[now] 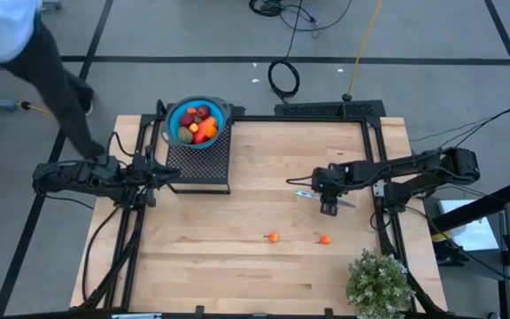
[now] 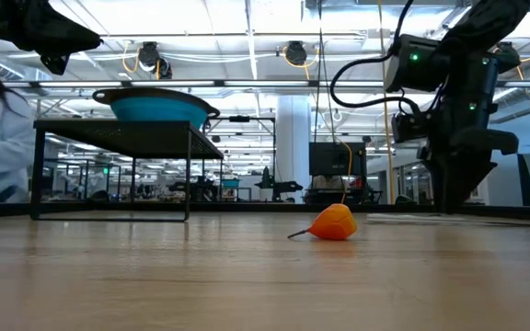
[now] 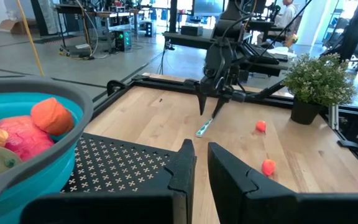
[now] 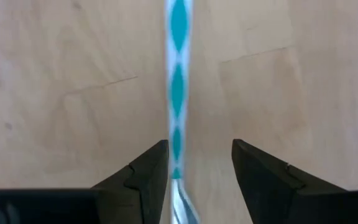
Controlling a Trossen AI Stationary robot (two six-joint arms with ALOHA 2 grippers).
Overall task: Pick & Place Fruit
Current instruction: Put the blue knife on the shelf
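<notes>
The big wooden table (image 1: 237, 266) held a blue plastic bowl (image 1: 173, 113) on a black metal stand (image 1: 199, 164), beside the left jaws (image 1: 155, 173), which were nearly shut and empty. Most toy fruits (image 1: 198, 124) already lay inside. The right jaws (image 1: 329, 209), half open, stood over a thin silvery-blue spoon (image 4: 178, 93). Two tiny orange fruits (image 1: 274, 237) waited nearby.

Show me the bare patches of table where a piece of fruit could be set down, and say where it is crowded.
Free: the wood below the rack, running left of the two orange fruits; also the strip between the rack and the right end effector. Crowded: around that end effector, open over the utensil, the plant corner, and the bowl, full of fruit.
</notes>
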